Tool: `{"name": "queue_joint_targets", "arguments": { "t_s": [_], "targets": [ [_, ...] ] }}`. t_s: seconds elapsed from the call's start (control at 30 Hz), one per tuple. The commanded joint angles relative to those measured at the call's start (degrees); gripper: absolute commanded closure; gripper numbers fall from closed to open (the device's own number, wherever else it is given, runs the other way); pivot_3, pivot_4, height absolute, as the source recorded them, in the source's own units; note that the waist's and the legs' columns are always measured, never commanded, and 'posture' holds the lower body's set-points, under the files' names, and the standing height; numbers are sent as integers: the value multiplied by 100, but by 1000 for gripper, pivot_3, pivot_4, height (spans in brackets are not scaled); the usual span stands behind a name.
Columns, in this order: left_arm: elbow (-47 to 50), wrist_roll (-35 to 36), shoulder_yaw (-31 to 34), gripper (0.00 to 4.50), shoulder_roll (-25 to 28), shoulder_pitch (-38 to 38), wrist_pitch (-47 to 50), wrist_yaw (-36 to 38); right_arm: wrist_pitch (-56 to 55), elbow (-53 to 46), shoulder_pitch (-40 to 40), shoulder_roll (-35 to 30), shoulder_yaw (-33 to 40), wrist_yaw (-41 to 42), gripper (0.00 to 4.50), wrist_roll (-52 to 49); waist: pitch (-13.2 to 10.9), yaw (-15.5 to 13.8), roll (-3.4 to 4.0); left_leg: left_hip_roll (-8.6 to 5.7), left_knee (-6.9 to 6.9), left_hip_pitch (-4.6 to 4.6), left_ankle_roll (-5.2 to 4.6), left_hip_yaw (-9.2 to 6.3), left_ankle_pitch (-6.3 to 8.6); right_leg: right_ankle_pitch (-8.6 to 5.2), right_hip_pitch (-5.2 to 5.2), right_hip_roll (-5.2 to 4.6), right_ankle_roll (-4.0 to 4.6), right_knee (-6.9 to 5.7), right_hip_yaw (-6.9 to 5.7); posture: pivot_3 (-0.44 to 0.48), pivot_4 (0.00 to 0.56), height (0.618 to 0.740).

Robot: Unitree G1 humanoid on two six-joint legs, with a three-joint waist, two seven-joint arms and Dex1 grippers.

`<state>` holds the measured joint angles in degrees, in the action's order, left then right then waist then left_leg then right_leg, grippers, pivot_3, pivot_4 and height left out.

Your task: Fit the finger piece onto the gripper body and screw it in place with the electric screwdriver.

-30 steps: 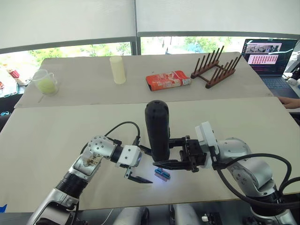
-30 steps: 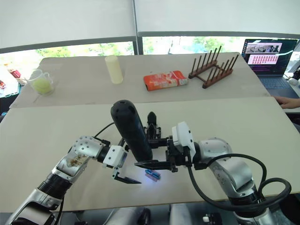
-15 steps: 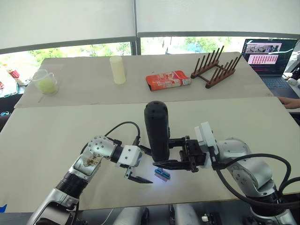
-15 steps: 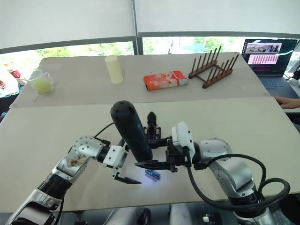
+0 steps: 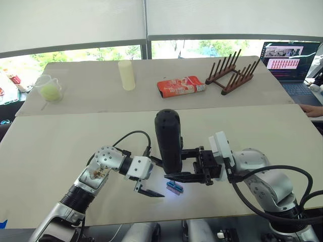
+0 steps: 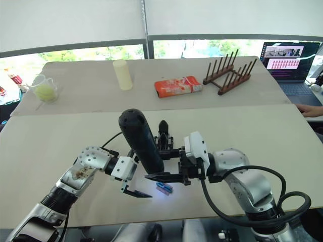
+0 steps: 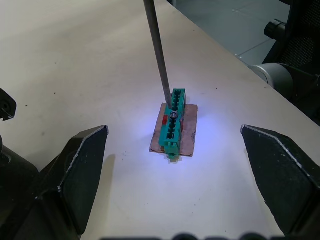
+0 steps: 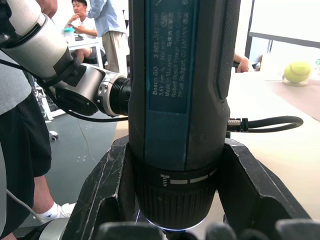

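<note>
My right gripper is shut on the electric screwdriver, a thick dark cylinder held upright over the near table. Its thin bit points down onto a small green block on a brown base, lit by the tool's light. My left gripper hangs open just left of that block, its fingers spread wide on either side of it. The gripper body, black with a pointed finger sticking up, stands right behind the screwdriver and is partly hidden. The finger piece is out of view.
On the far table stand a wooden peg rack, a red packet, a cream cylinder and a clear measuring cup. A laptop and a person's hand are at the right edge.
</note>
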<state>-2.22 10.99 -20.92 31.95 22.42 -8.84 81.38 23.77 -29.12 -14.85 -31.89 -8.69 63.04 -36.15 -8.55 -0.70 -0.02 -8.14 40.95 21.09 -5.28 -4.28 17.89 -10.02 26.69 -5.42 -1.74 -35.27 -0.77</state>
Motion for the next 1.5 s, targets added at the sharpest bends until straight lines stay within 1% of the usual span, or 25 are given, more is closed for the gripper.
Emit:
{"name": "queue_joint_targets", "arguments": {
  "t_s": [0.03, 1.5],
  "targets": [
    [90, 18, 18, 0, 5, -12, -99, -38, -96, -182, -20, 37, 32, -11, 2604, -109, 0, 0, 0, 0, 0, 0, 0, 0, 0, 0, 0, 0, 0, 0, 0, 0, 150, 740],
    [-294, -16, 0, 0, -54, -11, -451, 3, -144, -86, -36, -32, 9, -14, 2604, -54, 0, 0, 0, 0, 0, 0, 0, 0, 0, 0, 0, 0, 0, 0, 0, 0, 150, 740]
  ]
}}
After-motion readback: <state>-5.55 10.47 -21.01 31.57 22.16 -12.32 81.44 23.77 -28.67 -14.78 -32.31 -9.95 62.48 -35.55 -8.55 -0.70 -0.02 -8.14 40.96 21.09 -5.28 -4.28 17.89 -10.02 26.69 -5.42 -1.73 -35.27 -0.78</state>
